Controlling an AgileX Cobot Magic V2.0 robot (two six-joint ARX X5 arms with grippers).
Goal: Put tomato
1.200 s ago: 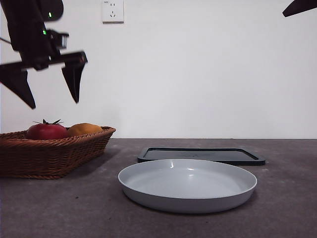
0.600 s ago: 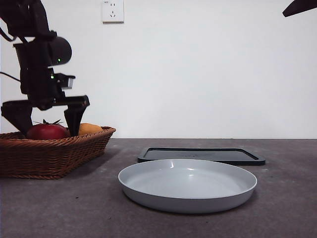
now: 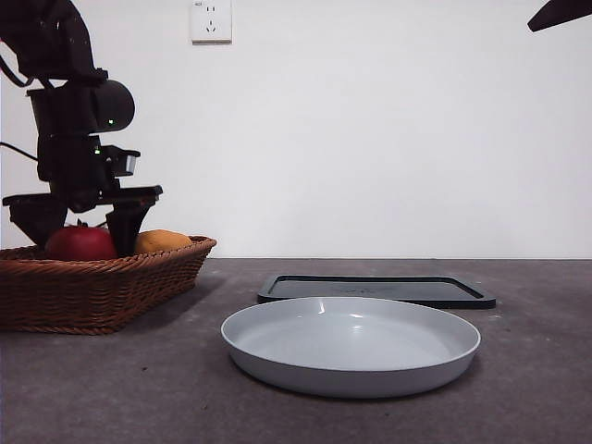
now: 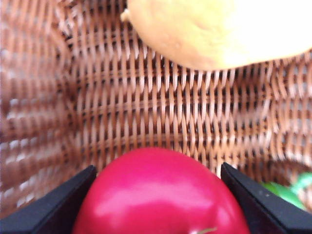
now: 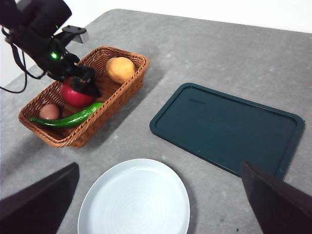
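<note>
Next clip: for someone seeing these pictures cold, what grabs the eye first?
First the left claw, lowered into the wicker basket at the table's left end, its jaws closed on either side of the glossy red tomato. Next, the empty pale plate near the front, with a dark flat tray lying behind it. The right claw hangs open, high above the plate.

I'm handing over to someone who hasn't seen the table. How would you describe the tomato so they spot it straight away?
Find the wicker basket on the grey table, beside the dark tray. The tomato lies in it, between the jaws of the left gripper. It is the only glossy red round thing there; the orange-yellow fruit, green pepper and small brownish egg-like thing are not.
</note>
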